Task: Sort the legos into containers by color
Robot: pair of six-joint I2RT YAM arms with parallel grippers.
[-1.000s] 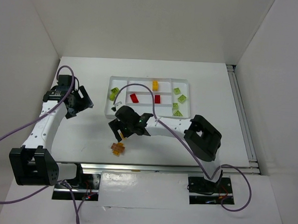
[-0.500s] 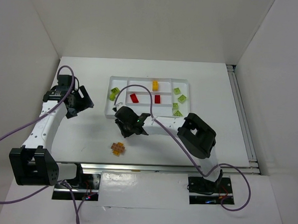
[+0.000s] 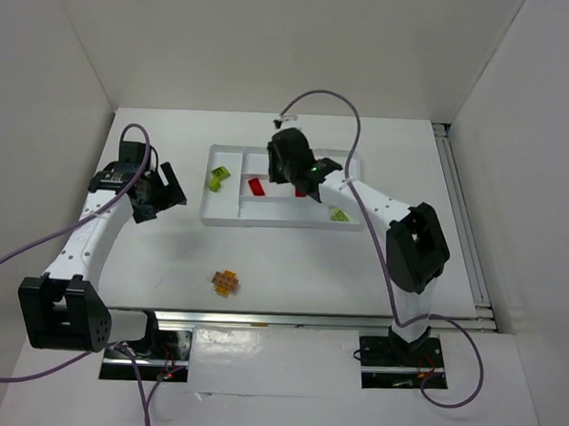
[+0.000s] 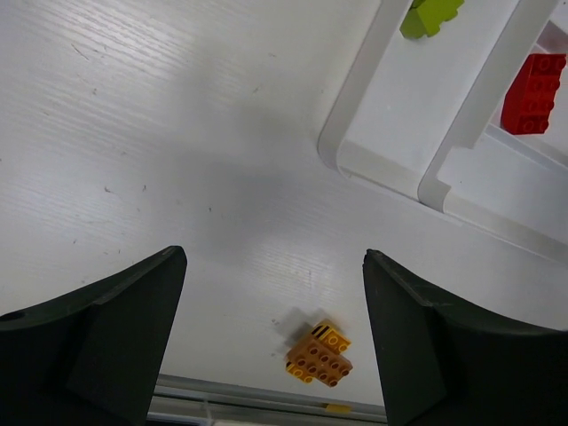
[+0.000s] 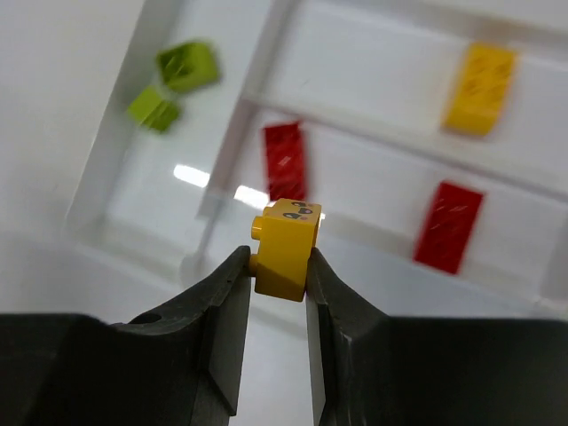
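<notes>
Pickup is done: the right gripper [image 5: 280, 262], which a second ago hung open low over the table near the orange brick cluster [image 3: 225, 282], now pinches a small yellow studded plastic brick [image 5: 286, 241] between its closed fingers and has swung out over the shallow white divided plastic tray [image 3: 265, 223]. It hangs above the red bricks [image 5: 284, 160]; another yellow brick [image 5: 479, 87] lies one compartment farther, the likely drop spot. The cluster remains unsorted. The left gripper [image 4: 273, 257] hovers wide open, empty, beside the tray.
</notes>
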